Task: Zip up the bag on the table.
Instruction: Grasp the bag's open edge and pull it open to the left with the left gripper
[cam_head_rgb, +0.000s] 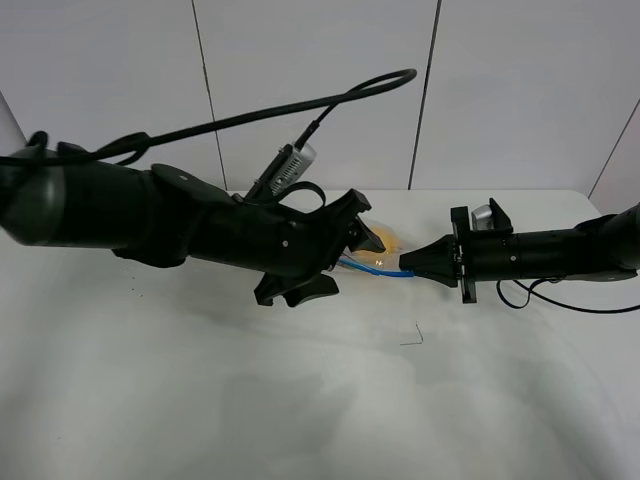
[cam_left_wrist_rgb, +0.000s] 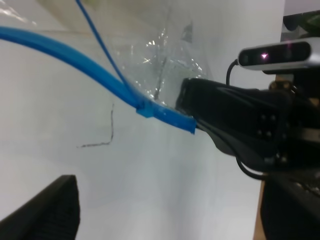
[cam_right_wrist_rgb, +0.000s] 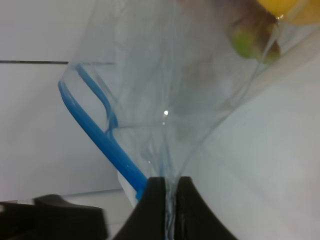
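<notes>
White matte table (cam_head_rgb: 200, 400), rounded corners. Clear bag (cam_head_rgb: 385, 258) with blue zip strip rests on it toward the far edge, mostly hidden. Thin dark L-shaped mark (cam_head_rgb: 412, 338) lies near the bag on its camera side. Black cable (cam_head_rgb: 610, 310) lies right of the bag.

High exterior cam looks down across the table (cam_head_rgb: 200, 400) toward the wall (cam_head_rgb: 320, 80). Wrist cams sit close. All three share the blue zip strip (cam_left_wrist_rgb: 170, 117) of the bag (cam_right_wrist_rgb: 165, 100).

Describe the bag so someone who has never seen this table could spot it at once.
Start from the white table and go to its middle, where the right gripper points. The bag is pinched in that gripper: clear crinkly plastic, the only thing with a blue zip strip and yellow fruit showing inside.
</notes>
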